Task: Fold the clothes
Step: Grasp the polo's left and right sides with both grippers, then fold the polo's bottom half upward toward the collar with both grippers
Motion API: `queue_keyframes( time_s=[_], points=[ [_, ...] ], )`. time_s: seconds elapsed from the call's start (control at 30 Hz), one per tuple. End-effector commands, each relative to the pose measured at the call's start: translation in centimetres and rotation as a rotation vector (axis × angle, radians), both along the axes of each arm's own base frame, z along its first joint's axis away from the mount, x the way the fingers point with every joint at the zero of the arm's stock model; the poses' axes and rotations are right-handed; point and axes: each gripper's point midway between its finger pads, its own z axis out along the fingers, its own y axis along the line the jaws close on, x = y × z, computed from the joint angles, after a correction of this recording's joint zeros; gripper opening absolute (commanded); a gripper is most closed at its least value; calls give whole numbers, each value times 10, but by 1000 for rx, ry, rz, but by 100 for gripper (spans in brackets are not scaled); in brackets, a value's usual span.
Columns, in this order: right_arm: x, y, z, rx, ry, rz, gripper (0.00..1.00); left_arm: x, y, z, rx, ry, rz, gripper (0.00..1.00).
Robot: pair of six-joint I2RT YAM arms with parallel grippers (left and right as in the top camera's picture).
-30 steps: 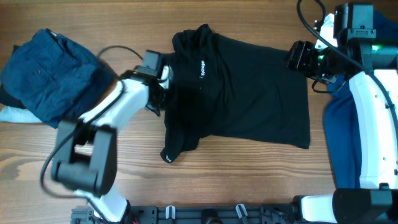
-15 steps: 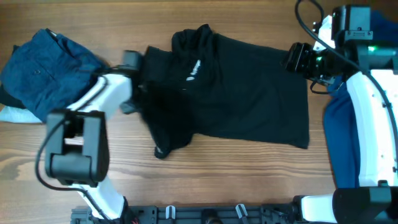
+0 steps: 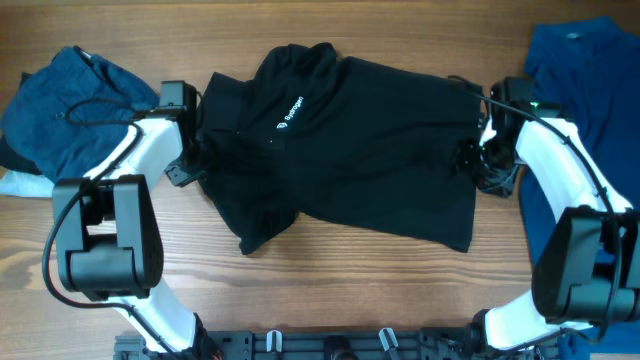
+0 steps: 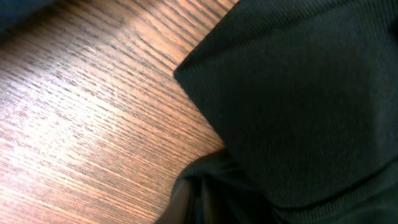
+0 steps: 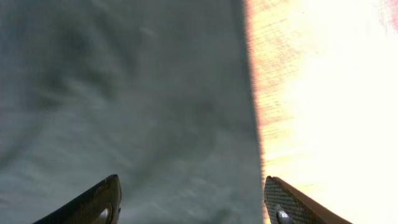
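The wooden bench (image 3: pixel 380 290) carries everything. The black collared shirt (image 3: pixel 360 150) is spread across it between the two end effectors. It lies skewed and rumpled, with its collar at the left end and one sleeve bunched at the near-left corner.

A heap of dark blue trousers (image 3: pixel 70 110) sits outboard of the left end effector (image 3: pixel 190 155), near it but apart from the shirt. A blue shirt (image 3: pixel 590 100) lies just outboard of the right end effector (image 3: pixel 476 160).

The left end effector is at the shirt's left sleeve edge. Its wrist view shows black cloth and wood grain, and it is clenched on the fabric.

The right end effector (image 5: pixel 189 202) is released. Its fingers are spread wide and straddle the shirt's right hem, with one tip over cloth and the other over bare wood.

The small white logo (image 3: pixel 291 112) faces up, nearer the left end effector.

I see several risks from here:
- **Right side:** when it closes it may pinch only the top layer, or miss the hem and scrape the bench.
- **Left side:** if its hold is shallow, any pull from the right would drag the whole shirt sideways rather than tension it.
- **Fold quality:** the bunched sleeve could get folded into the stack and leave a lump.
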Motion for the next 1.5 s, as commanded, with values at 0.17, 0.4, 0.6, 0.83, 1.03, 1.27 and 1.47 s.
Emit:
queue_keyframes(
  time_s=[0.17,0.4,0.6,0.83,1.03,1.27,1.47],
  points=[
    [-43,36,1,238,165,58,76,13,-34,42,-230,-110,-194,46],
    [-57,45,7,298,217,72,80,-10,-56,137,-281,-257,-323,63],
    [-97,47,-29,284,323,-31,77,-56,-73,151,-295,-162,-386,71],
    [-108,48,-69,249,296,-201,76,-91,-97,120,-315,-26,-458,69],
    [-94,42,-73,222,238,-185,12,-114,-102,87,-292,54,-460,68],
    [-77,26,-45,134,122,-134,4,-133,-96,47,-272,103,-314,63],
    [-63,24,-7,129,-41,-103,4,-153,-101,13,-270,134,-289,68]
  ],
)
